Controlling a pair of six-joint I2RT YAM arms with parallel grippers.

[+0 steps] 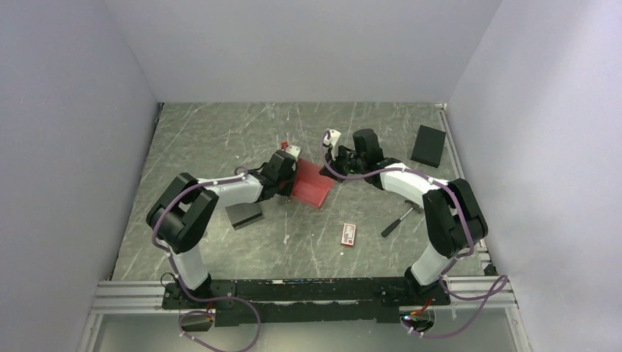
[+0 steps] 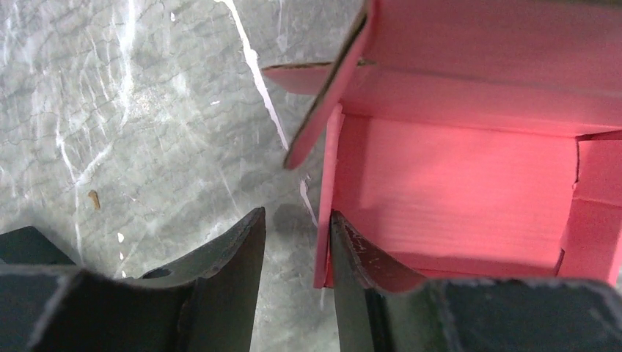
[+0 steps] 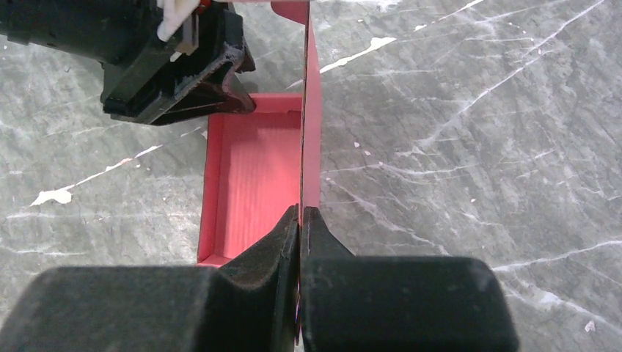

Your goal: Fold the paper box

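Observation:
The red-pink paper box point(image 1: 311, 185) lies half-formed in the middle of the table, its tray open upward point(image 2: 455, 191) point(image 3: 257, 180). My right gripper point(image 3: 301, 211) is shut on the box's raised lid, pinching the thin card between both fingers. My left gripper point(image 2: 297, 216) is open at a side wall: its right finger point(image 2: 359, 249) sits inside the tray against that wall, its left finger point(image 2: 235, 249) stands apart outside over the table. In the top view the left gripper point(image 1: 287, 176) and the right gripper point(image 1: 331, 163) flank the box.
A black rectangular box point(image 1: 428, 145) lies at the back right. A small red-and-white packet point(image 1: 349, 234) and a dark tool point(image 1: 396, 221) lie in front of the paper box. A grey block point(image 1: 244, 215) rests under the left forearm. Walls enclose three sides.

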